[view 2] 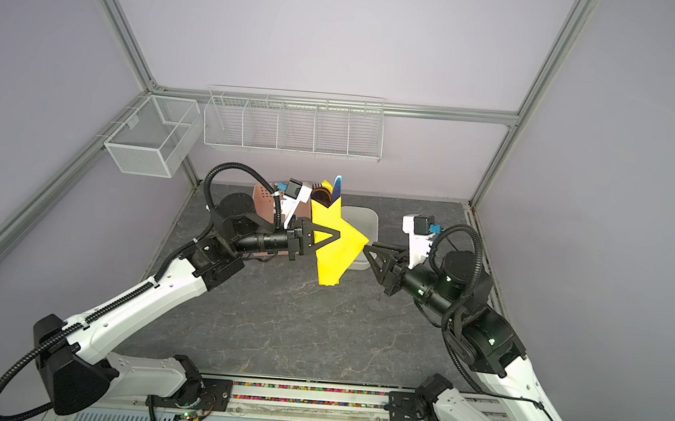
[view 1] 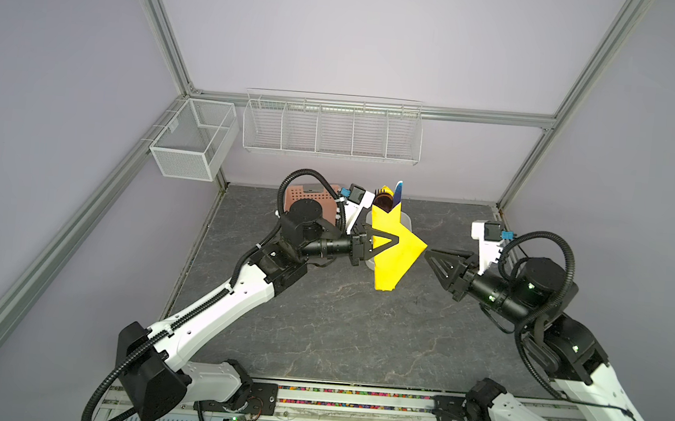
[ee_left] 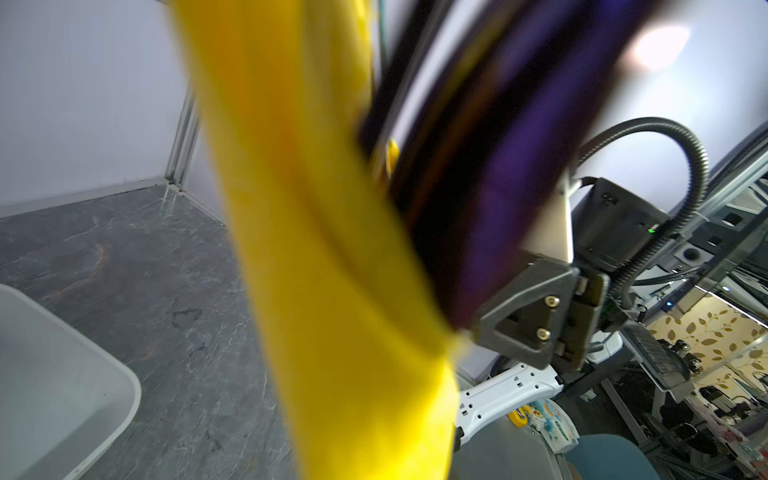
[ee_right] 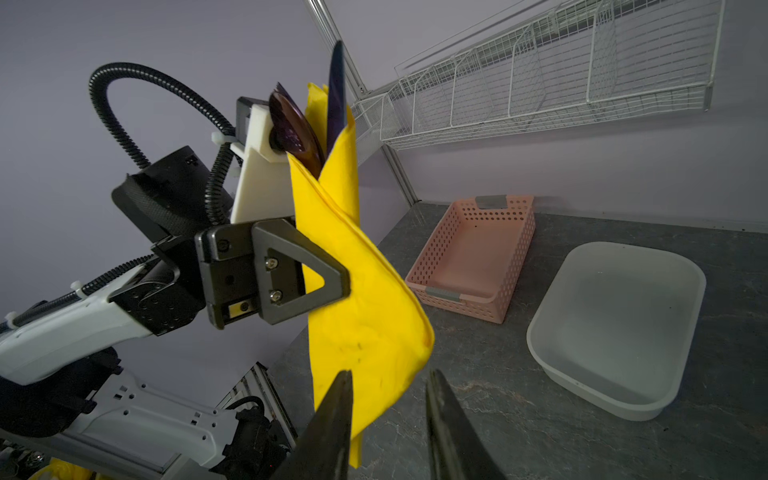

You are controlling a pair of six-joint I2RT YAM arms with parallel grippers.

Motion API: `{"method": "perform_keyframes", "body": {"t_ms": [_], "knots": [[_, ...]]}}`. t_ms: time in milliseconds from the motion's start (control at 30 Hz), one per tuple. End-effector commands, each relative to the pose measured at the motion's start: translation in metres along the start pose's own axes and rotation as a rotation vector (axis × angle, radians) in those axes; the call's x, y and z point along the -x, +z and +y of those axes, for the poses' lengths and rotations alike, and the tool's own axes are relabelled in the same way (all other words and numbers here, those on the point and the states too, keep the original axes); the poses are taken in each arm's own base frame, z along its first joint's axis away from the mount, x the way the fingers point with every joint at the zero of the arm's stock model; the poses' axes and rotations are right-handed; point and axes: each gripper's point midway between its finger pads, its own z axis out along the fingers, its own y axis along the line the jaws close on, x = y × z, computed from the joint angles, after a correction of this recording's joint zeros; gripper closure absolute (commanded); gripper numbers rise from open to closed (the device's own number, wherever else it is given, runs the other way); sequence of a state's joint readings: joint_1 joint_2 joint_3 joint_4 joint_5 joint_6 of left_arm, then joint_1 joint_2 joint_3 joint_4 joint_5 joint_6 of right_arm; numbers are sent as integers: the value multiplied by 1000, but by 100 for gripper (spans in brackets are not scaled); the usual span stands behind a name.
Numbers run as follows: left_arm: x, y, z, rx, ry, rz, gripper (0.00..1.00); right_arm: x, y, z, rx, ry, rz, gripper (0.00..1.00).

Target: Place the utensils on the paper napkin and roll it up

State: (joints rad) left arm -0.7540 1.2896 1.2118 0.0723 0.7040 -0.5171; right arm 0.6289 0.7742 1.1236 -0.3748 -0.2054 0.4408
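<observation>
Your left claw point(view 1: 398, 239) holds the rolled paper napkin point(view 1: 394, 262) up above the desk point(view 1: 338, 324) with the utensils point(ee_right: 336, 95) poking out on top, and your right claw point(view 1: 429, 251), a little open and empty, sits by the loose corner, which I think needs wrapping round next.

Utensils point(view 1: 398, 190): handles hidden in paper napkin point(view 1: 395, 250), only heads out at 12 o'clock. Left wrist view: both blurred. White tub point(view 1: 406, 222) mostly behind napkin in a top view, pink basket point(view 1: 324, 202) partly behind left arm point(view 1: 237, 290). Right gripper point(ee_right: 390, 374) fingers cut off by right wrist view's edge.
</observation>
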Motion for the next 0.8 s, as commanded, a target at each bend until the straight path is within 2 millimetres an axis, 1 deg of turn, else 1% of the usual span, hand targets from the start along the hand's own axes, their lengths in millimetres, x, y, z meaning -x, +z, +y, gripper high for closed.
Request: {"method": "perform_keyframes", "body": {"t_ms": [0,100,200,367,600,767], "knots": [[24,-8,-13,7,80,-61,100,14,-4,31,142,-58,-19,66],[26,-8,-21,-39,90,-63,100,9,5,38,195,-42,39,65],[29,-9,-30,-79,95,-72,100,6,15,41,226,-22,83,66],[30,-8,-35,-115,93,-74,100,0,29,38,223,-7,138,67],[29,-8,-42,-153,89,-66,100,-6,38,30,197,5,167,66],[29,-8,-46,-177,84,-62,100,-9,40,30,202,12,173,64]]}}
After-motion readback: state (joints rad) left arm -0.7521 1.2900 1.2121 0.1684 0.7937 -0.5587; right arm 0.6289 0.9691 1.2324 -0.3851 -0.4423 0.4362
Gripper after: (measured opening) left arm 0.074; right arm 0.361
